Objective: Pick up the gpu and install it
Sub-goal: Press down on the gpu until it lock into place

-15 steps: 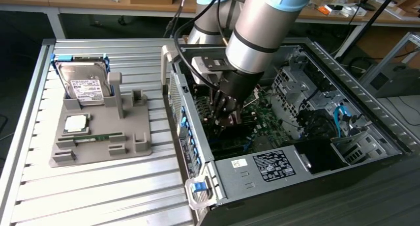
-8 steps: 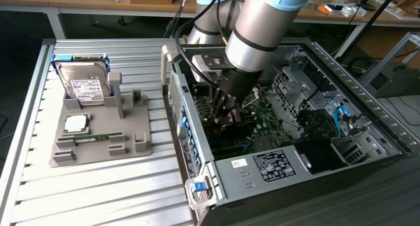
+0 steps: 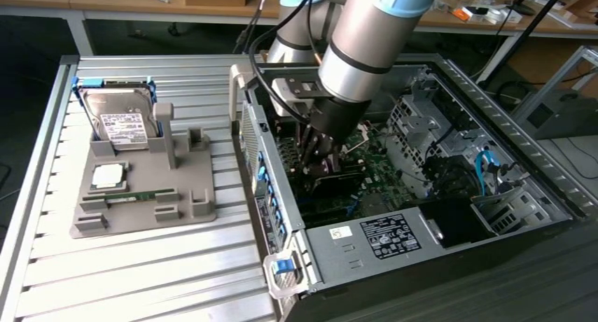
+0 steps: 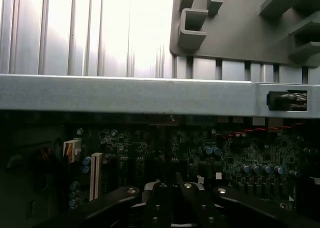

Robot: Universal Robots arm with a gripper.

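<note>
- Standing on the ribbed metal table (image 3: 140, 266) is an open computer case (image 3: 402, 259), its side panel off and its insides facing up; it takes the exterior view's right half.
- Reaching down into that case from above is the robot arm (image 3: 374, 35), grey with a blue band, with black cables running along it.
- Lying on the floor of the case is the green main board (image 3: 379, 171), crowded with small round parts and sockets; in the wrist view it shows as a dark board (image 4: 200, 153) below the pale metal edge of the case (image 4: 150, 95).
- Sitting on the table at the exterior view's left, well apart from the arm, is a grey parts holder (image 3: 187, 196) with slots and posts.
- Leaning upright at the far end of that holder is a silver hard drive (image 3: 120, 119) with a white label.
- Lying flat along the holder's near side is a slim green memory stick (image 3: 131, 194), and just beyond it a square silvery chip (image 3: 108, 173).
- Hanging low inside the case, close over the main board, is the gripper (image 3: 318, 157), its fingers clenched together.
- Sitting right under the gripper's tips is the graphics card (image 3: 332, 178), a dark flat piece down among the board's slots; whether the fingers actually pinch it cannot be told.
- Showing in the wrist view are the closed black fingers (image 4: 160, 203), pressed together above the board.
</note>
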